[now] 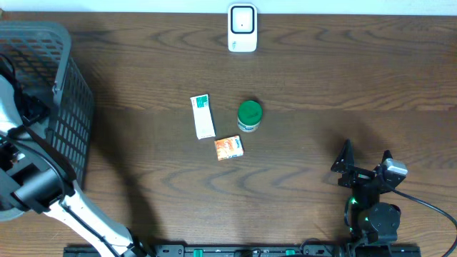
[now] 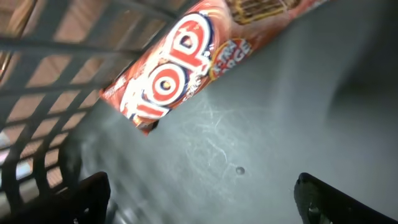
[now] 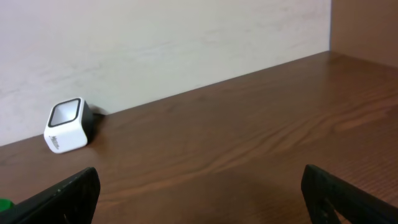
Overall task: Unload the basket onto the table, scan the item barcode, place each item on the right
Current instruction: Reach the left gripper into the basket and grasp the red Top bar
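Left claw (image 2: 205,194) spread over a snack packet (image 2: 174,68) in the basket (image 1: 68,121), right claw (image 1: 366,151) spread; three items (image 1: 249,116) on the bench (image 1: 321,86) seem left to scan.

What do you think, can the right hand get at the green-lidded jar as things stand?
Probably yes. The right hand is open and empty, and only bare table lies between it and the jar. The orange box sits on the jar's far side, out of the path.

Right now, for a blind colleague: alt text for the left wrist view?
An orange-red snack packet lies slanted inside a grey slatted basket. The left gripper hangs open below it in the frame, holding nothing.
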